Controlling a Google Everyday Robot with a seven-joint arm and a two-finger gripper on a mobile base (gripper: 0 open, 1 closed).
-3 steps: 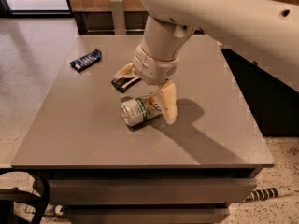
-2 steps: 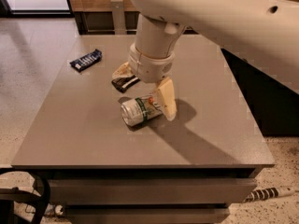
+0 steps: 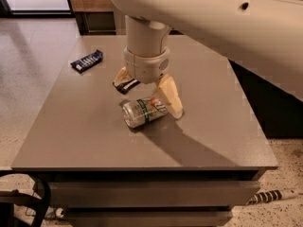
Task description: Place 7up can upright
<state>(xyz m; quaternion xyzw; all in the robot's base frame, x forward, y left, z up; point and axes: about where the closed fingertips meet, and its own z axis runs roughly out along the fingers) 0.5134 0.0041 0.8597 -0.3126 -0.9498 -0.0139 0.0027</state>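
honestly, i see the 7up can [image 3: 142, 111] lying sideways on the table [image 3: 71, 136], with the gripper [image 3: 147, 94] spread open just over it; closing off-centre may roll it away, or snag the dark wrapper [image 3: 127, 84] behind

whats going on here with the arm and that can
The robot's gripper hangs low over the 7up can, which lies on its side on the table. Its fingers are open, one right beside the can; nothing is gripped and the can is not upright yet. A blue wrapper and a dark wrapper lie behind it.
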